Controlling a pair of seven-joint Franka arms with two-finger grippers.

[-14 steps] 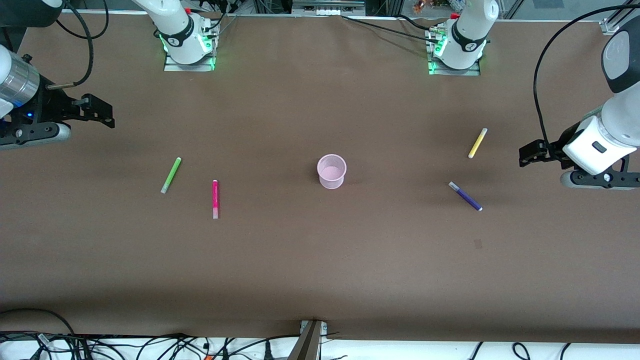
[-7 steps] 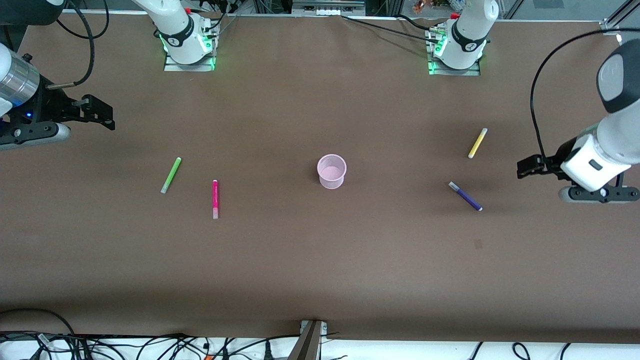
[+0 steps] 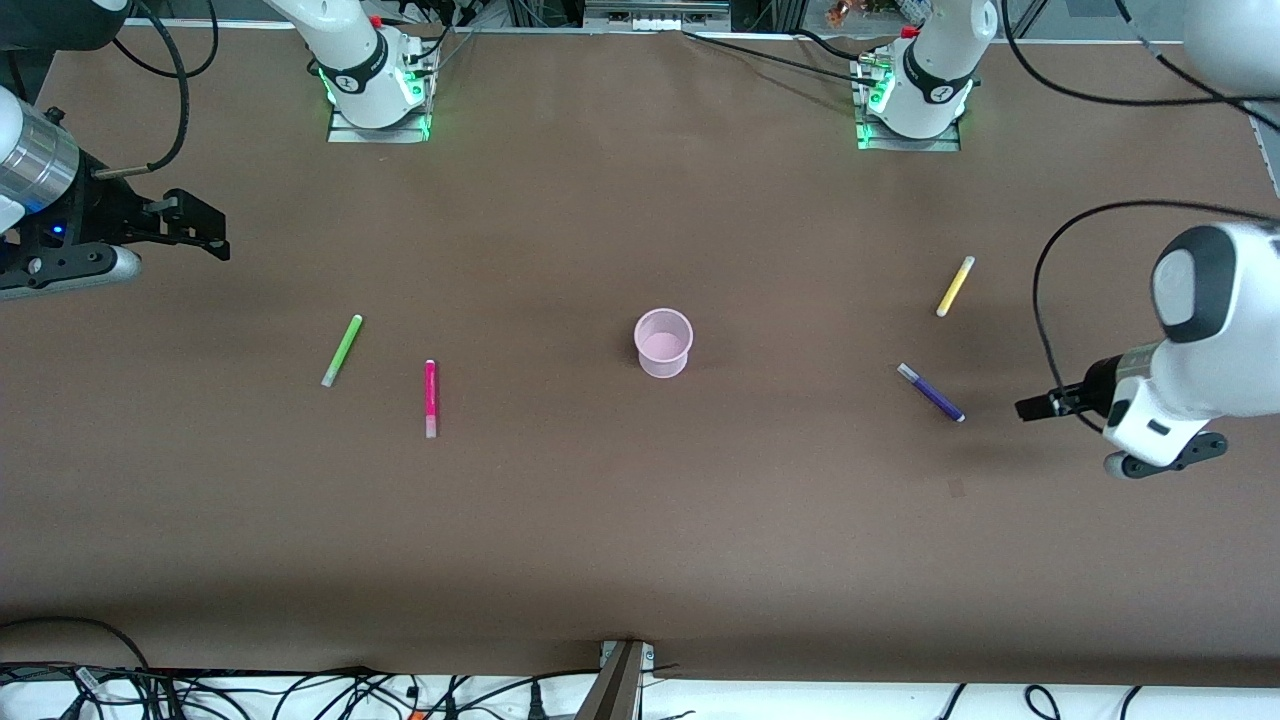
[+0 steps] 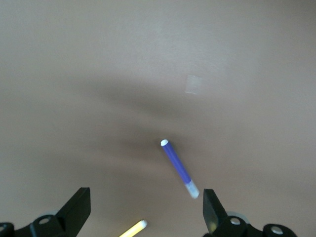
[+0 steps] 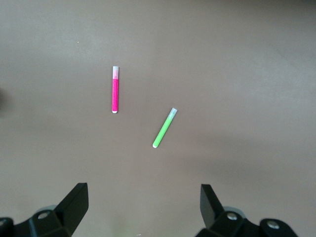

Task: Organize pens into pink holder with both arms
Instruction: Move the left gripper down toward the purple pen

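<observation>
The pink holder (image 3: 663, 343) stands upright at the centre of the front view on the brown desk (image 3: 640, 520), with nothing visible inside it. The lime green pen (image 3: 342, 350) and the magenta pen (image 3: 431, 398) lie flat at centre-left of the frame, near each other but apart. The yellow pen (image 3: 955, 286) and the dark purple pen (image 3: 931, 392) lie flat at centre-right, also apart. The left gripper (image 3: 1035, 407) hangs at the right edge of the frame just beside the dark purple pen, its fingers (image 4: 76, 210) spread apart and holding nothing. The right gripper (image 3: 205, 232) waits at the upper left edge of the frame, its fingers (image 5: 74, 202) likewise apart and empty.
</observation>
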